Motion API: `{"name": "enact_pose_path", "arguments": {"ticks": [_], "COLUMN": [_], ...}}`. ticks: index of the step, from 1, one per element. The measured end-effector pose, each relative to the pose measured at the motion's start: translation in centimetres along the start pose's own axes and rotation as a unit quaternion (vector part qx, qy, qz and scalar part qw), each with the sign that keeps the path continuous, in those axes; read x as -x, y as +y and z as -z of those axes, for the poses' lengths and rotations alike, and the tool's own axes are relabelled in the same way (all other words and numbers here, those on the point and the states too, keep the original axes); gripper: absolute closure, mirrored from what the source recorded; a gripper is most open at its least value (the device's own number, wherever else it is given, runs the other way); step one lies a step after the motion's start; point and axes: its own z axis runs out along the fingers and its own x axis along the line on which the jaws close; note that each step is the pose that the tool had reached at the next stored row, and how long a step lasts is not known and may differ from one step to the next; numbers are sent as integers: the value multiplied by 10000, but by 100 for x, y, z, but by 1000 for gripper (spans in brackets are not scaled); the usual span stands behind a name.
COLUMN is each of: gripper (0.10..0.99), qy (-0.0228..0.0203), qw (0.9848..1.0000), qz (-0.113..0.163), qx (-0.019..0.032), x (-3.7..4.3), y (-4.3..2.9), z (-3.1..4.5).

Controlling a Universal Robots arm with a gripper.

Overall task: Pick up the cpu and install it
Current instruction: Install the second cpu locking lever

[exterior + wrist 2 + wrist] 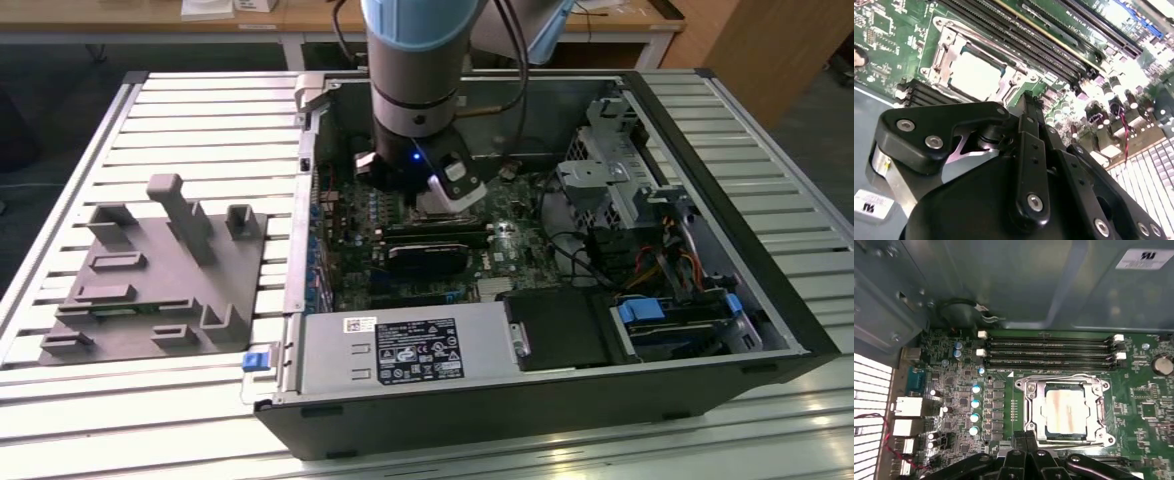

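Cpu (pixel 1065 411) seated in socket (pixel 1030 415) just beyond the fingers (pixel 1026 437); fingers clenched together, grasping nothing, hovering over motherboard (pixel 1134 395) inside case (pixel 747 300).

pale square cpu (pixel 1067 412), flat in socket (pixel 1066 414)

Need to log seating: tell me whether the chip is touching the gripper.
Apart. In the first wrist view the chip lies in its socket frame, with frame and board showing between it and the gripper.

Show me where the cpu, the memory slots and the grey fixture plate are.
cpu (pixel 1067 411), first wrist view, middle of its metal top.
memory slots (pixel 1049 352), first wrist view, middle of the rows.
grey fixture plate (pixel 147 290), exterior view, flat base.
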Motion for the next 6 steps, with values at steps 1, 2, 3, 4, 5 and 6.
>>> {"name": "enact_pose_path", "arguments": {"ticks": [1, 2, 3, 4, 5, 6], "gripper": [980, 980, 980, 980, 980, 980], "qy": [0, 1, 1, 0, 0, 0], "qw": [10000, 10000, 10000, 10000, 10000, 10000], "qz": [0, 0, 0, 0, 0, 0], "qx": [0, -1, -1, 0, 0, 0], "x": [0, 1, 1, 1, 1, 1], "y": [5, 8, 10, 13, 15, 16], "z": [18, 31, 38, 45, 53, 57]}}
